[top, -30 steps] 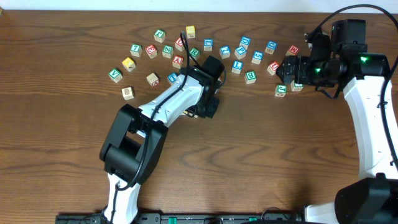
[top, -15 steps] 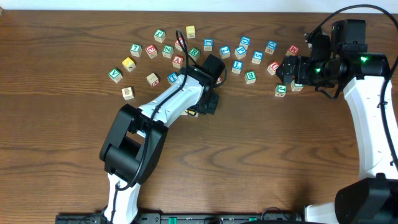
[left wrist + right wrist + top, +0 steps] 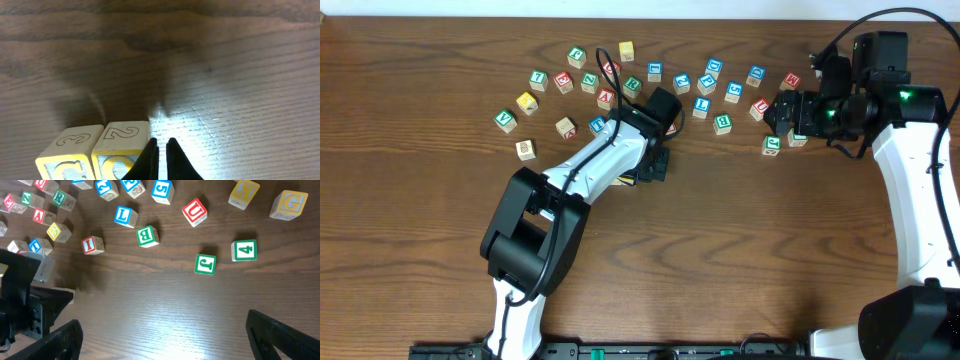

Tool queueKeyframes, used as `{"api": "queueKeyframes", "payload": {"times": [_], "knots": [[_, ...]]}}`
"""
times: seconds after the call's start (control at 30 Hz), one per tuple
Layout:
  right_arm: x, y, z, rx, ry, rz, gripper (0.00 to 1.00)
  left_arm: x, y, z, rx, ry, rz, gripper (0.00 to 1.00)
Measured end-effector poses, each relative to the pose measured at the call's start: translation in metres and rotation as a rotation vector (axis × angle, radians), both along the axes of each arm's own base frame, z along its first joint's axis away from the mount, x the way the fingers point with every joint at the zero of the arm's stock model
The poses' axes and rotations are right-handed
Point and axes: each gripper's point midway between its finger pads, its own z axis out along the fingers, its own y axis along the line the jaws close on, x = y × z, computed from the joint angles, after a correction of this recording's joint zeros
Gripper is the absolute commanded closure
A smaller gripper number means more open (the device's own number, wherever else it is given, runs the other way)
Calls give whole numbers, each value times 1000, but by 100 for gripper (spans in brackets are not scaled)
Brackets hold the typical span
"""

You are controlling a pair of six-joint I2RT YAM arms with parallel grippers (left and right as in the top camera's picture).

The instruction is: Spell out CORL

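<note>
Overhead light is bright and even — the counter sharp. Left wrist view: soft shadow from 10 to 12 o'clock, white glare toward 5 beside the right pincer — top edge blurred.

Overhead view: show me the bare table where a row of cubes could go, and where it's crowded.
Widest free patch: the table between the left arm and right arm, nearer than the green J cube. A second lies left of the left arm, below the pale cube. Crowded: the scattered letter cubes along the far side.
</note>
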Motion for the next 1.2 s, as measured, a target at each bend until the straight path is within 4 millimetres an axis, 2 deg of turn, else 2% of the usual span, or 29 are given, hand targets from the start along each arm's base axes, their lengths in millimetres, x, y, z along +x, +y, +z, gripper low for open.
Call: {"api": "queueKeyframes", "payload": {"times": [0.53, 0.83, 1.07, 1.2], "knots": [[-1, 0, 0, 0, 4, 0, 1, 6, 3, 1, -15, -10, 67, 92], [-1, 0, 0, 0, 4, 0, 1, 0, 7, 3, 4, 19, 67, 92], [-1, 0, 0, 0, 4, 0, 1, 11, 0, 27, -31, -36, 67, 92], [-1, 0, 0, 0, 3, 0, 1, 15, 2, 55, -65, -87, 75, 91]]}}
